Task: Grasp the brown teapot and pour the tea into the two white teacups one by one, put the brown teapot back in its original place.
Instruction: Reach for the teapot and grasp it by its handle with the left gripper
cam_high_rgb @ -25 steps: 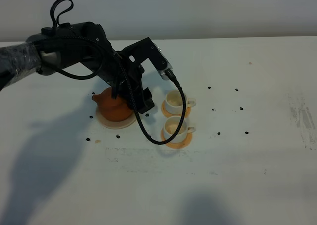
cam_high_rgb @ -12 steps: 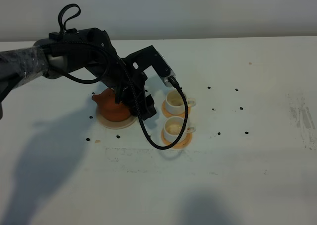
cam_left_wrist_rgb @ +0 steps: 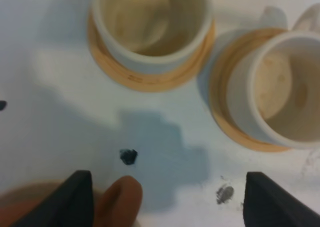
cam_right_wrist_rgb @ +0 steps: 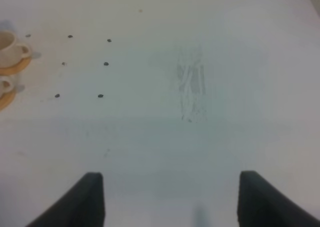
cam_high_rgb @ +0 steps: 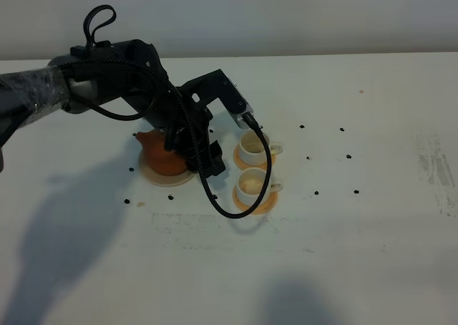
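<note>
Left arm is riding higher than a second ago. Left gripper (cam_left_wrist_rgb: 169, 194) is hanging with jaws apart, clamping nothing. Brown teapot (cam_left_wrist_rgb: 120, 203) is poking in just inside one finger.

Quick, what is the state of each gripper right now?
Left gripper: open, gripping nothing; part of the teapot sits between the jaws.
Right gripper: open, empty.

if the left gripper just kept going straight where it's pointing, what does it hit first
Likely the brown teapot, whose rounded edge sits between the left gripper's open fingers. Missing that, it meets bare table short of the two white teacups. Depth is unclear.
</note>
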Available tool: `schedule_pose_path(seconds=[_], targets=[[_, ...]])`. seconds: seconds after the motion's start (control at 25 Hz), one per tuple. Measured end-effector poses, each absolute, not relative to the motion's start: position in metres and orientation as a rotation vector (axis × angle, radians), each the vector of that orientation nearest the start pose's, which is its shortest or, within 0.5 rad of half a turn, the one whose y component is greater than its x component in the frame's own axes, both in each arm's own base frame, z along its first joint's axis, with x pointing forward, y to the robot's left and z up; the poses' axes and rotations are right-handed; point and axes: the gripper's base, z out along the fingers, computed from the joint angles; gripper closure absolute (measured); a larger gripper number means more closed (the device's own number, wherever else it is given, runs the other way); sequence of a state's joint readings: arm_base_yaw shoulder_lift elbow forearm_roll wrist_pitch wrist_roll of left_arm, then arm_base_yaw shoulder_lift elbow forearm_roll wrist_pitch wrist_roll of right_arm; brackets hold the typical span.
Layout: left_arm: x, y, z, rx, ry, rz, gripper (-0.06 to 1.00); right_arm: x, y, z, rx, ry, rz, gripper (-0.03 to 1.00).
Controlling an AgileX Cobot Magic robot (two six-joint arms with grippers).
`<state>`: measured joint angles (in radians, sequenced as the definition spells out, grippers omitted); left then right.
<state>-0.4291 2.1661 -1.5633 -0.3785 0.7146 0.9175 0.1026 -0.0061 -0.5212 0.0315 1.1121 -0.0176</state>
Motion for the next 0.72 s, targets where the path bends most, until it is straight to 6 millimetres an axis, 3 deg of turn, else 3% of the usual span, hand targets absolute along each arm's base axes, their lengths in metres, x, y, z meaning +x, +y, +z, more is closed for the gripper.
schedule_pose_path(seconds=[0.72], targets=[[0.4013, -0.2006, 0.1478, 1.400, 2.386, -0.331, 0.34, -0.0107, 0.0015, 0.2790, -0.126, 2.065, 0.090, 0.42]])
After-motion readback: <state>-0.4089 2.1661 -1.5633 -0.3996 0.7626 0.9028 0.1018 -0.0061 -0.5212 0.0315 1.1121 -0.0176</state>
